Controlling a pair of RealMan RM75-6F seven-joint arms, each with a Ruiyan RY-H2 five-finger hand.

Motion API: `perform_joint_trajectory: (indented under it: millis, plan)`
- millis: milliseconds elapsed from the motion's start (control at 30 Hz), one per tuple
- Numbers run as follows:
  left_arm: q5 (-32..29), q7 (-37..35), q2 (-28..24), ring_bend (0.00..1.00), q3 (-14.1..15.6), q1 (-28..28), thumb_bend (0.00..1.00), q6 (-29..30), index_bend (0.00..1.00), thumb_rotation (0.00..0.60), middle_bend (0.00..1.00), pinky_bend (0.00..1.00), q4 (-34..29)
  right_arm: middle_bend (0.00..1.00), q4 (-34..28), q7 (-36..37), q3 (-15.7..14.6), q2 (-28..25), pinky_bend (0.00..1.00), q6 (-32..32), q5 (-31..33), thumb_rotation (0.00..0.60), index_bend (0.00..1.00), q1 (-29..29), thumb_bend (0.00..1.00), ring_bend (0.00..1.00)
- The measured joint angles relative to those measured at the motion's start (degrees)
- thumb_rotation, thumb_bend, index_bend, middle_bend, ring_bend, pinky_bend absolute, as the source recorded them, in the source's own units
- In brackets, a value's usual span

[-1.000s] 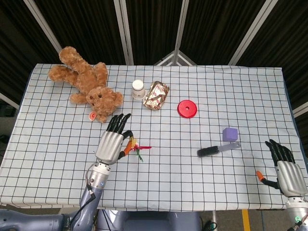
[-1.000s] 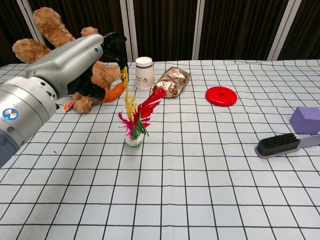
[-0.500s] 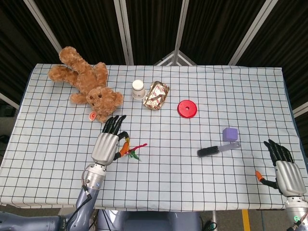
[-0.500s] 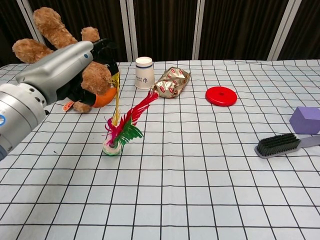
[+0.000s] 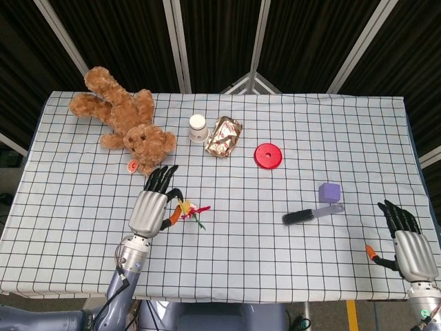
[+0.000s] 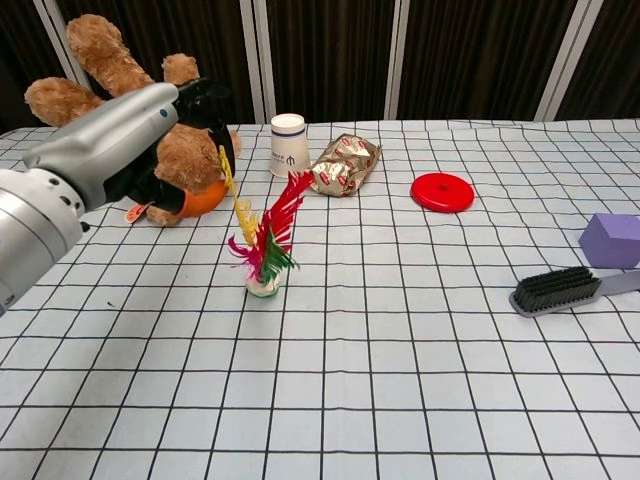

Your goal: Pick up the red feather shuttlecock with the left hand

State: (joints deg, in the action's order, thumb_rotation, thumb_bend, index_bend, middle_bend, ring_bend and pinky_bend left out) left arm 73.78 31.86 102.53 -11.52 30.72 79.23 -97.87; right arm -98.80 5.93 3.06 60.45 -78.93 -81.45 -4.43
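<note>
The red feather shuttlecock (image 6: 266, 245) stands nearly upright with red, green and yellow feathers over a white base, left of the table's middle; in the head view the shuttlecock (image 5: 193, 209) lies just right of my left hand. My left hand (image 5: 153, 204) pinches the tip of its long yellow feather between the orange thumb and the dark fingers; the left hand (image 6: 120, 150) fills the chest view's upper left. Whether the base touches the cloth is unclear. My right hand (image 5: 406, 243) rests open at the front right edge, holding nothing.
A brown teddy bear (image 5: 124, 124) lies at the back left, just beyond my left hand. A paper cup (image 5: 198, 128), a foil packet (image 5: 224, 136) and a red disc (image 5: 268, 156) sit further back. A purple cube (image 5: 329, 192) and a brush (image 5: 306, 215) lie to the right.
The shuttlecock swung left and tilted with my left hand, then came back right and stands more upright now. The right hand has barely moved.
</note>
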Motion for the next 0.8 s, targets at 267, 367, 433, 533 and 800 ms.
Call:
perform_joint_trajectory:
  millis: [267,367,433,533,800]
  plan:
    - [0.5,-1.5,-2.0,0.00,0.5,-1.0,0.18,0.3,0.00,0.600,0.00,0.00,-0.5,0.00,0.1,0.1,0.1,-0.1,0.00,0.0,0.1,0.600,0.00,0.0,0.34,0.00]
    - [1.5,-2.9,-3.5,0.00,0.2,-1.3,0.18,0.9,0.00,0.600,0.00,0.00,-1.7,0.00,0.1,0.2,0.0,-0.1,0.00,0.0,0.0,0.600,0.00,0.0,0.34,0.00]
    - [2.6,-3.3,-5.0,0.00,0.1,-1.7,0.18,1.4,0.00,0.600,0.00,0.00,-2.8,0.00,0.1,0.2,0.1,-0.1,0.00,0.0,0.1,0.600,0.00,0.0,0.34,0.00]
    - [4.3,-3.1,-8.0,0.00,1.0,-2.9,0.18,2.7,0.00,0.600,0.00,0.00,-4.9,0.00,0.2,0.2,0.1,-0.1,0.00,-0.1,0.0,0.600,0.00,0.1,0.34,0.00]
    - [8.7,-4.0,-21.3,0.00,9.8,-11.2,0.03,8.3,0.00,0.600,0.00,0.00,-9.6,0.00,0.1,-0.3,-0.5,-0.4,0.00,0.9,-0.2,0.600,0.00,-0.1,0.34,0.00]
